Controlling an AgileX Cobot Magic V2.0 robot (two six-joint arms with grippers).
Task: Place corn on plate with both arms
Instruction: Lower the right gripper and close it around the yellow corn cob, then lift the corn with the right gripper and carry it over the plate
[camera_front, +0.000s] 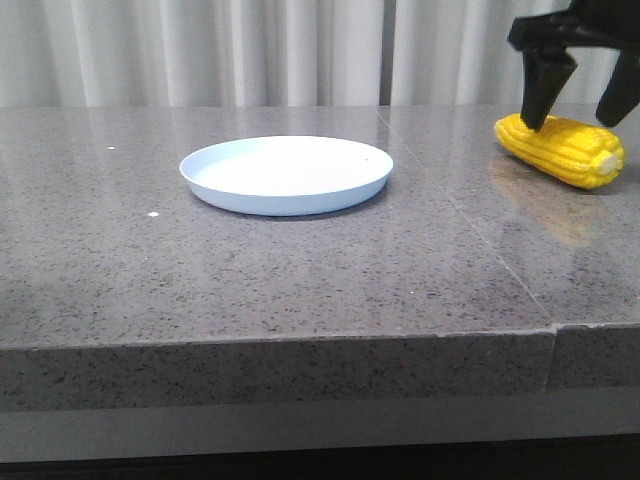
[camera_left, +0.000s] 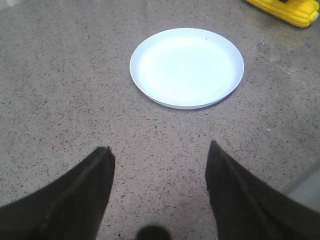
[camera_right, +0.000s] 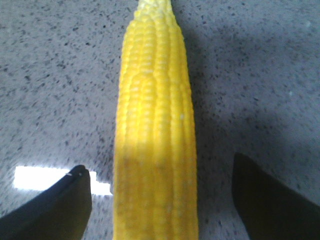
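The yellow corn (camera_front: 562, 150) lies on the grey stone table at the far right, pale stub toward the front. My right gripper (camera_front: 582, 105) is open and straddles the corn from above, its black fingers on either side without touching. In the right wrist view the corn (camera_right: 155, 130) runs between the two spread fingertips (camera_right: 75, 192). The pale blue plate (camera_front: 286, 174) sits empty near the table's middle. My left gripper (camera_left: 160, 152) is open and empty, above bare table short of the plate (camera_left: 186, 66); the corn (camera_left: 287, 10) shows at that view's edge. The left gripper is out of the front view.
The table (camera_front: 300, 280) has a front edge with a seam line running from the back toward the front right corner. White curtains (camera_front: 200, 50) hang behind the table.
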